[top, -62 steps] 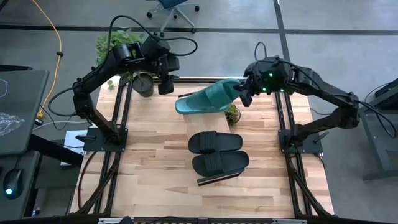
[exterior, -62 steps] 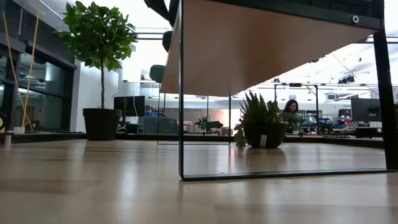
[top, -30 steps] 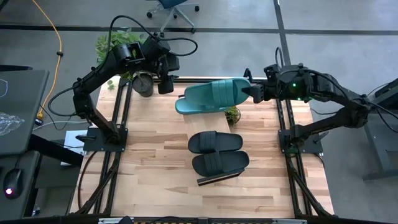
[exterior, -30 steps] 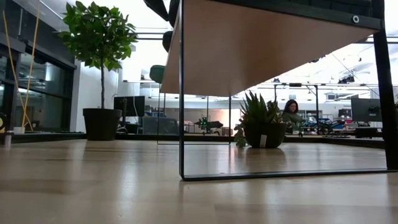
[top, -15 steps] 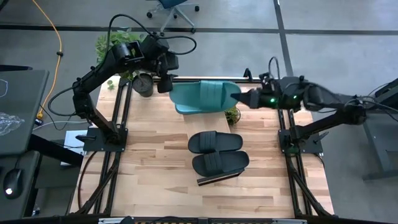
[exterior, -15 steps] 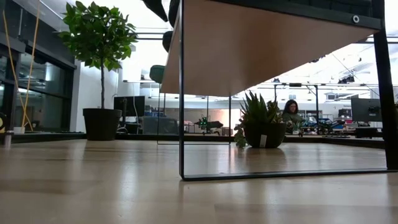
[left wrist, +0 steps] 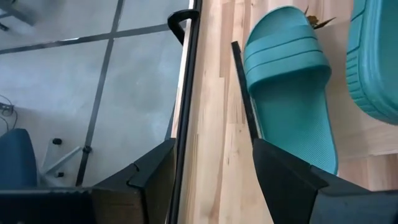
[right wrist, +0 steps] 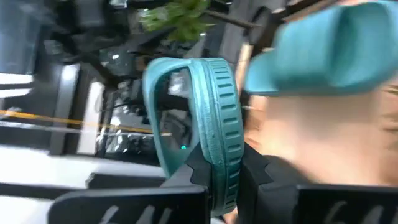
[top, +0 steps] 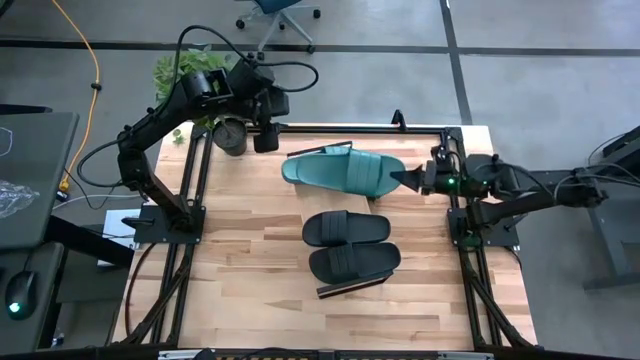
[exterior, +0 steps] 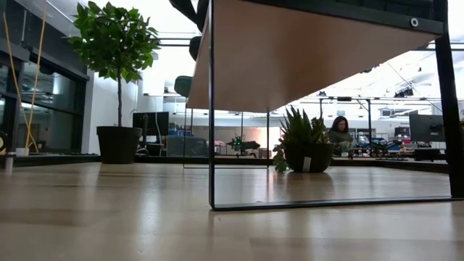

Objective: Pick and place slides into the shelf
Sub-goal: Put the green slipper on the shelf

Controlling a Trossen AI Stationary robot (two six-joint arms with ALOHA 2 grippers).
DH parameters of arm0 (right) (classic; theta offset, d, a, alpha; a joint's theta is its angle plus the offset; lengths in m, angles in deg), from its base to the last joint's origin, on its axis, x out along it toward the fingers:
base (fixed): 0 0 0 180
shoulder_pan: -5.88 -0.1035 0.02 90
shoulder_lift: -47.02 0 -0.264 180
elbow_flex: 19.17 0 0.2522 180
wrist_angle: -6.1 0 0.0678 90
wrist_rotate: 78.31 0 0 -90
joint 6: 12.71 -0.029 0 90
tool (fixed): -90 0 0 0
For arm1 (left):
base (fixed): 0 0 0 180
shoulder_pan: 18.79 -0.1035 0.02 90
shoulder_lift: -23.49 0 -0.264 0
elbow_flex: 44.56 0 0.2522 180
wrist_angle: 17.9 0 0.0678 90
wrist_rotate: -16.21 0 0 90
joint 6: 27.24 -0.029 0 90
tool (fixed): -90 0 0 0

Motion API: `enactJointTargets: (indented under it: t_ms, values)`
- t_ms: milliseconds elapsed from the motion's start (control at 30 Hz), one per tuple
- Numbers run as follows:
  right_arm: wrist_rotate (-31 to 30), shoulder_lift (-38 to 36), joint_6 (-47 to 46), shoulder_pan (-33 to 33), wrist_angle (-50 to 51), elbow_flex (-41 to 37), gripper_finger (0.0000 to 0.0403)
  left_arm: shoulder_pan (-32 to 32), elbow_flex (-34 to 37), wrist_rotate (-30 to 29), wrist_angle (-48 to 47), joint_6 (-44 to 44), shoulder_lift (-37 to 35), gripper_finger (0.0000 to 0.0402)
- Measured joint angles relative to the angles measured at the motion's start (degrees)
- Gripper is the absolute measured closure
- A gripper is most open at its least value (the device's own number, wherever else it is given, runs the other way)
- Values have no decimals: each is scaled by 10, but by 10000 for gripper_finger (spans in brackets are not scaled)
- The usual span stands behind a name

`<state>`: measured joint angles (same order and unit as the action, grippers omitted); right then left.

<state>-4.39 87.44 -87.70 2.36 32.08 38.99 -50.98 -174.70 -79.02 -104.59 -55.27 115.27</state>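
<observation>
Right hand (top: pixel 408 179) pinching teal slide (top: pixel 345 170), shelf (exterior: pixel 304 54) mostly cropped

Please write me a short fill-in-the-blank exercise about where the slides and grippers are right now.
1. The right gripper is shut on the edge of a ____ slide.
2. The two slides lying side by side on the shelf are ____ in colour.
3. The left gripper, which hangs at the table's far edge, is open and holds ____.

Missing words: teal; black; nothing
</observation>
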Motion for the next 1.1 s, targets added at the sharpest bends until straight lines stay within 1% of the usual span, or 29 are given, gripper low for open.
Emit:
enactJointTargets:
  t_ms: [167,300,700,933,1100]
  values:
    - [2,-37,-32,0,-1,-56,394,0,0,3,-1,13,0,202]
    - [26,-42,-35,0,2,-76,394,0,0,4,-1,15,0,202]
    - [28,-40,-23,1,73,-78,394,0,0,4,-1,15,0,202]
    - [14,-38,-15,1,77,-78,394,0,0,3,-1,15,0,202]
    - [15,-15,-11,1,70,-78,394,0,0,3,0,15,0,202]
